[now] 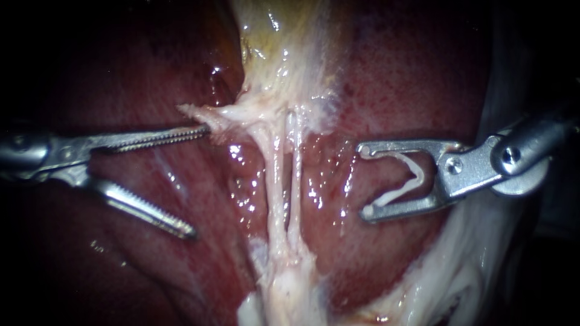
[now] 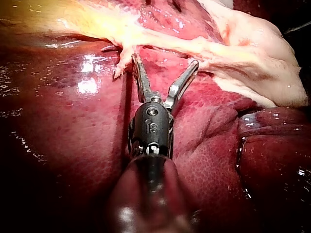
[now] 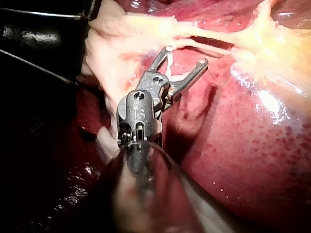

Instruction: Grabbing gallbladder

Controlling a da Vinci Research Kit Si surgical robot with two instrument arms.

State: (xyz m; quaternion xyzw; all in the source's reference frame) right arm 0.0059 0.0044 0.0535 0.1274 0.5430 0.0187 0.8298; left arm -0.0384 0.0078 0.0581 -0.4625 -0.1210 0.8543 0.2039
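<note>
- Your left instrument [image 1: 198,181]: jaws spread wide, nothing gripped between them.
- The gallbladder [image 1: 284,48] is the pale yellowish tissue at far centre, farther off and to the right of those jaws.
- A ragged pale fringe [image 1: 196,111] at the gallbladder's near end reaches left, just beside the tip of the far jaw. You can't tell whether they touch.
- The near jaw lies over the dark red liver [image 1: 393,72], well apart from the gallbladder.
- Two pale tubes [image 1: 275,181] run side by side from the gallbladder toward the near side, between your two instruments.
- Your right instrument [image 1: 364,180]: jaws stand wide apart but carry a white clip [image 1: 411,178], one leg against each jaw. Their tips point left at the tubes, near them and not touching.
</note>
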